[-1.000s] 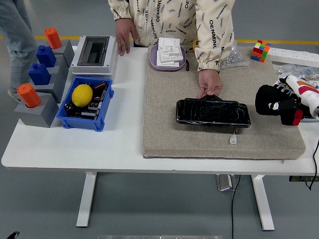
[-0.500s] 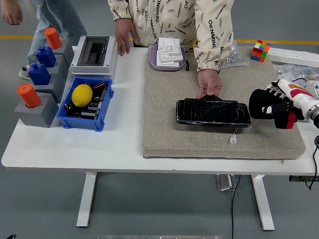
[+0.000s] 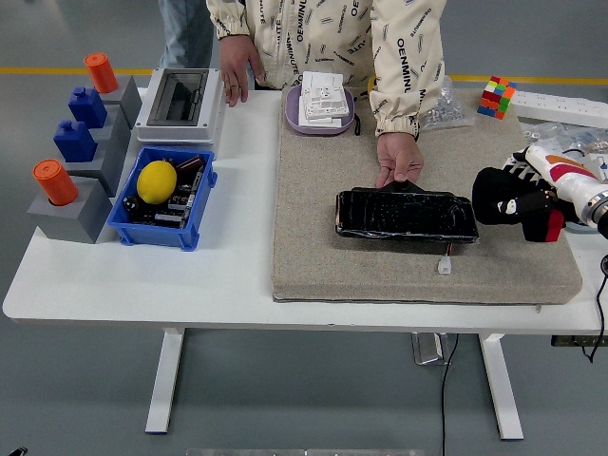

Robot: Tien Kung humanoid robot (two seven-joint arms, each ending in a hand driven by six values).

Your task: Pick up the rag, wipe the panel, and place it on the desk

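One right hand (image 3: 551, 190) grips a black rag (image 3: 508, 201), just beside the panel (image 3: 406, 216).

Bright, even light falls from overhead; the view is sharp from edge to edge. The white rectangular table (image 3: 237, 275) shows a mild sheen, and the glossy black rectangular panel (image 3: 406, 217) catches small glints, with only soft shadows beneath objects.
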